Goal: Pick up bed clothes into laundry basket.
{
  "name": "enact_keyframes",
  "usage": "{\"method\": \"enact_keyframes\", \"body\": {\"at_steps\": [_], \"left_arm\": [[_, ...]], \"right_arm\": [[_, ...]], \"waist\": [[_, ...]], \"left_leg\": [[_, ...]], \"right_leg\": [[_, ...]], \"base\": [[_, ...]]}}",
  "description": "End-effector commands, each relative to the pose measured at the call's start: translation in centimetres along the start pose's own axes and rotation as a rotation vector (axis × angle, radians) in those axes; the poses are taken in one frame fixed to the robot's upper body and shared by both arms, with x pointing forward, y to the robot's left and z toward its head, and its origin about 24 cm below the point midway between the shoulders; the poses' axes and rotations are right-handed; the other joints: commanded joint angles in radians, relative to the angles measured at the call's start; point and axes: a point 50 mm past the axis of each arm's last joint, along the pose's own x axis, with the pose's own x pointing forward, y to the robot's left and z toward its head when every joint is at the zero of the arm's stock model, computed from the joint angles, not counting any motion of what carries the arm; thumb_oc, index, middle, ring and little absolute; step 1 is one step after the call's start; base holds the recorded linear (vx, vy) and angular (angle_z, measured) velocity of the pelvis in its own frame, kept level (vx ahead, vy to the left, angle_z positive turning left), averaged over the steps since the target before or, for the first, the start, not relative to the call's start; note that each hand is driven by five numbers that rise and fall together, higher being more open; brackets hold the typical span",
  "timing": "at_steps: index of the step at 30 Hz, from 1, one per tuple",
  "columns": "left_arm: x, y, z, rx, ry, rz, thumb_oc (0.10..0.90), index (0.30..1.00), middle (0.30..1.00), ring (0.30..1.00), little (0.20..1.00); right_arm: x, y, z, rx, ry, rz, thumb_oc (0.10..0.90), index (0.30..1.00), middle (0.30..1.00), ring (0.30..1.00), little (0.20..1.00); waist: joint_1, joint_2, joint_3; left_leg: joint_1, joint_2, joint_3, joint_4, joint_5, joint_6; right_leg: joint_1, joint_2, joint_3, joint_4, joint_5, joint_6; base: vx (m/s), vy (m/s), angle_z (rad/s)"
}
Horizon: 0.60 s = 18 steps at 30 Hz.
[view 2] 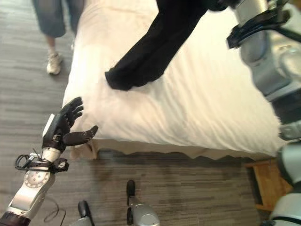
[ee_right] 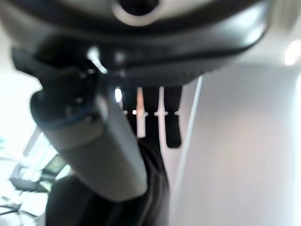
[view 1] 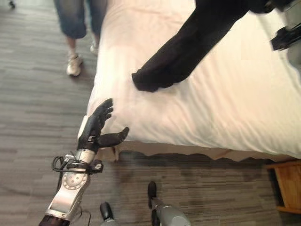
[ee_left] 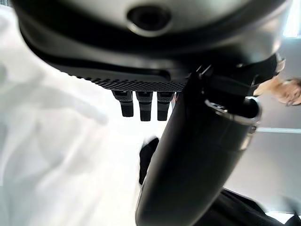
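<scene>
Currently the black garment (view 1: pixel 188 44) hangs from your right hand (ee_right: pixel 155 117), raised over the white bed (view 1: pixel 244 103). Its upper end runs up into that hand; its lower end (view 2: pixel 120 77) trails down and rests on the sheet. In the right wrist view the fingers reach down into dark cloth beside the thumb, so I read the right hand as closed on the garment.

Long axis: a diagonal band from the right hand down toward your left hand (view 1: pixel 96 127). The free end points at the left hand, near it but apart, with bare sheet between.

Left hand: fingers straight and spread, thumb out, holding nothing. It hovers at the near corner of the bed, over the mattress edge.

Nearer hand: the right already has the top; the left is closer to the trailing end.

No laundry basket identified. A wooden object (view 1: pixel 287 186) sits on the floor below the right arm, and I cannot tell what it is. A person (view 1: pixel 75 28) stands on the floor beyond the left hand.

Judgement: lift the trailing end clear of the sheet before you carry.
</scene>
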Motion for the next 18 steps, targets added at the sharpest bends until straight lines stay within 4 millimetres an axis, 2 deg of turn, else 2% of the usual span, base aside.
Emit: {"method": "enact_keyframes", "body": {"at_steps": [1,2,3,4,5,6,7,8,9,10,11,12,13,15,16,17,18], "left_arm": [[0.2,1.9,3.9,0.046,-0.232,0.075,0.8,0.9,0.9,0.9,0.9],[0.0,2.2,3.6,0.053,-0.221,0.107,0.8,0.9,0.9,0.9,0.9],[0.1,2.6,3.6,0.077,-0.217,0.127,0.8,0.9,0.9,0.9,0.9],[0.1,2.8,3.7,0.095,-0.221,0.138,0.8,0.9,0.9,0.9,0.9],[-0.2,3.3,3.6,0.095,-0.221,0.185,0.8,0.9,0.9,0.9,0.9],[-0.6,3.5,3.4,0.102,-0.209,0.216,0.8,0.9,0.9,0.9,0.9],[-0.5,3.5,3.5,0.108,-0.211,0.21,0.8,0.9,0.9,0.9,0.9],[-1.3,4.3,3.0,0.101,-0.193,0.306,0.8,0.9,0.9,0.9,0.9],[-1.3,4.3,3.2,0.113,-0.195,0.297,0.8,0.9,0.9,0.9,0.9],[-1.7,4.7,3.2,0.111,-0.2,0.341,0.8,0.9,0.9,0.9,0.9],[-1.6,4.4,3.4,0.121,-0.205,0.316,0.8,0.9,0.9,0.9,0.9],[-1.6,4.4,3.4,0.118,-0.209,0.333,0.8,0.9,0.9,0.9,0.9],[-1.6,4.2,4.2,0.116,-0.249,0.343,0.8,0.9,0.9,0.9,0.9],[-1.7,4.2,5.0,0.121,-0.282,0.369,0.8,0.9,0.9,0.9,0.9],[-1.8,4.3,5.0,0.126,-0.282,0.375,0.8,0.9,0.9,0.9,0.9],[-2.1,4.0,5.2,0.115,-0.295,0.383,0.8,0.9,0.9,0.9,0.9],[-2.5,4.1,5.4,0.111,-0.309,0.399,0.8,0.9,0.9,0.9,0.9]], "right_arm": [[-0.9,-2.9,-1.1,-0.008,0.029,-0.171,0.4,0.3,0.3,0.3,0.3],[-1.8,-3.4,-1.5,-0.016,0.031,-0.174,0.4,0.3,0.3,0.3,0.3],[-2.9,-3.8,-2.5,-0.025,0.058,-0.171,0.4,0.3,0.3,0.3,0.3],[-4.2,-4.4,-3.0,-0.029,0.072,-0.176,0.4,0.3,0.3,0.3,0.3],[-4.6,-4.9,-3.3,-0.032,0.074,-0.195,0.4,0.3,0.3,0.3,0.3],[-6.0,-4.7,-3.6,-0.004,0.091,-0.205,0.4,0.3,0.3,0.3,0.3],[-6.4,-4.7,-3.7,-0.004,0.099,-0.204,0.4,0.3,0.3,0.3,0.3],[-8.9,-4.1,-4.6,0.038,0.173,-0.226,0.4,0.3,0.3,0.3,0.3],[-9.7,-4.1,-4.7,0.039,0.183,-0.226,0.4,0.3,0.3,0.3,0.3],[-12.2,-3.8,-4.9,0.072,0.235,-0.252,0.4,0.3,0.3,0.3,0.3],[-13.4,-4.2,-4.9,0.06,0.257,-0.248,0.4,0.3,0.3,0.3,0.3],[-14.5,-4.0,-4.6,0.078,0.276,-0.271,0.4,0.3,0.3,0.3,0.3],[-16.1,-4.0,-2.9,0.096,0.263,-0.31,0.4,0.3,0.3,0.3,0.3],[-16.3,-3.8,-1.2,0.131,0.241,-0.386,0.4,0.3,0.3,0.3,0.3],[-16.3,-3.6,-1.1,0.133,0.24,-0.388,0.4,0.3,0.3,0.3,0.3],[-15.8,-3.5,0.1,0.202,0.216,-0.466,0.4,0.3,0.3,0.3,0.3],[-15.3,-3.6,0.8,0.244,0.191,-0.522,0.4,0.3,0.3,0.3,0.3]], "waist": [[-0.036,0.028,-0.154],[-0.057,0.046,-0.153],[-0.068,0.055,-0.154],[-0.072,0.053,-0.154],[-0.088,0.064,-0.166],[-0.099,0.063,-0.174],[-0.093,0.057,-0.174],[-0.144,0.07,-0.198],[-0.133,0.06,-0.199],[-0.154,0.067,-0.222],[-0.125,0.052,-0.223],[-0.129,0.066,-0.233],[-0.11,0.079,-0.255],[-0.092,0.094,-0.282],[-0.089,0.092,-0.282],[-0.066,0.113,-0.295],[-0.045,0.119,-0.303]], "left_leg": [[0.028,0.02,0.061,0.003,-0.151,0.013],[0.035,0.028,0.08,0.003,-0.151,0.014],[0.033,0.039,0.106,0.003,-0.14,0.017],[0.041,0.045,0.127,0.003,-0.137,0.018],[0.05,0.048,0.149,0.003,-0.144,0.022],[0.058,0.051,0.18,0.003,-0.144,0.028],[0.058,0.051,0.181,0.003,-0.144,0.028],[0.059,0.058,0.246,0.003,-0.127,0.045],[0.061,0.059,0.25,0.003,-0.129,0.045],[0.062,0.07,0.304,0.003,-0.119,0.053],[0.065,0.068,0.311,0.003,-0.12,0.053],[0.064,0.078,0.353,0.004,-0.111,0.059],[0.072,0.103,0.457,0.009,-0.09,0.062],[0.089,0.127,0.569,0.014,-0.058,0.055],[0.095,0.128,0.579,0.013,-0.056,0.052],[0.106,0.139,0.637,0.016,-0.028,0.048],[0.115,0.144,0.661,0.017,-0.013,0.041]], "right_leg": [[0.021,-0.135,-0.103,0.006,-0.109,0.113],[0.021,-0.144,-0.134,0.011,-0.112,0.117],[0.033,-0.151,-0.191,0.022,-0.139,0.108],[0.045,-0.153,-0.223,0.051,-0.169,0.094],[0.069,-0.16,-0.249,0.084,-0.196,0.09],[0.082,-0.165,-0.257,0.132,-0.224,0.079],[0.08,-0.165,-0.256,0.134,-0.226,0.079],[0.122,-0.181,-0.28,0.189,-0.238,0.069],[0.119,-0.181,-0.277,0.193,-0.241,0.07],[0.155,-0.202,-0.311,0.218,-0.243,0.064],[0.152,-0.203,-0.304,0.22,-0.243,0.065],[0.175,-0.223,-0.347,0.232,-0.242,0.062],[0.216,-0.266,-0.445,0.241,-0.221,0.058],[0.254,-0.299,-0.556,0.231,-0.184,0.063],[0.254,-0.296,-0.548,0.225,-0.18,0.063],[0.284,-0.315,-0.641,0.221,-0.153,0.066],[0.296,-0.319,-0.679,0.209,-0.144,0.068]], "base": [[-0.14,0.1,-1.11],[-0.19,0.121,-0.72],[-0.21,0.138,-0.79],[-0.2,0.152,-0.94],[-0.18,0.125,-0.96],[-0.12,0.082,-0.82],[-0.26,0.031,-0.74],[-0.17,0.01,-0.83],[-0.27,0.018,-0.71],[-0.1,0.013,-0.95],[-0.22,-0.002,-1.04],[-0.32,-0.082,-1.59],[-0.41,-0.114,-1.39],[-0.3,-0.112,-2.04],[-0.26,-0.1,-3.57],[-0.22,-0.097,-3.42],[-0.22,-0.102,-2.78]]}}
